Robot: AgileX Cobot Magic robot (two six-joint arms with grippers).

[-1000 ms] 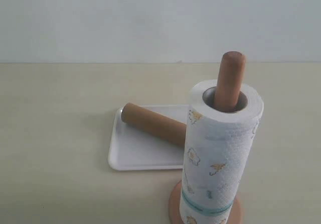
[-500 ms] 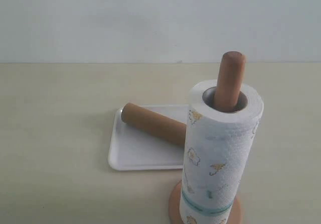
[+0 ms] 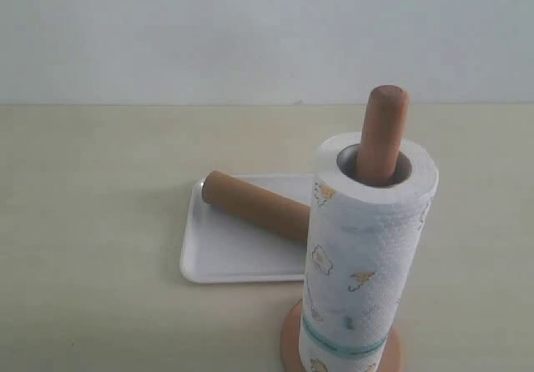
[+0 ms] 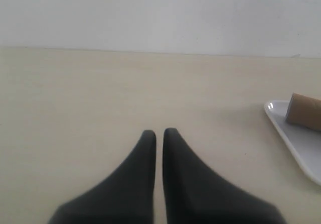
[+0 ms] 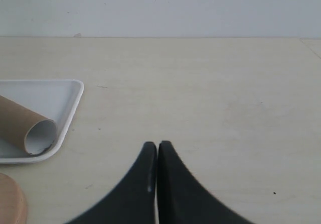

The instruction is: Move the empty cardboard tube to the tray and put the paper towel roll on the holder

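Although neither arm shows in the exterior view, both halves of the job look finished there. The paper towel roll (image 3: 367, 255) stands upright around the post of the holder (image 3: 384, 130), near and to the right, with the dowel's rounded top poking out of the grey core. Left of it and a little farther off, the tray (image 3: 217, 259) lies flat on the table (image 3: 92, 222). The empty cardboard tube (image 3: 254, 205) lies slantwise on its side in the tray, its right end hidden behind the roll. Nothing else shows in the tray.

I judge the tube light and thin-walled, easy to crush and ready to roll on smooth plastic, so a gentle pinch around its middle would suit. The roll looks soft and bulky (it would give under a squeeze). A hold at its top rim, one finger inside the core, seems safer than spanning its width.

Seen from the left wrist, the left gripper (image 4: 159, 132) is clenched with nothing between its jaws, over bare table. One corner of the tray (image 4: 296, 138) and one end of the tube (image 4: 305, 111) sit well apart from it.

Seen from the right wrist, the right gripper (image 5: 157, 144) is likewise clenched and empty. The tube's (image 5: 20, 123) open end shows its pale inside, just within the tray's (image 5: 65, 91) rim. An edge of the holder's base (image 5: 10, 204) is just beside the tray.
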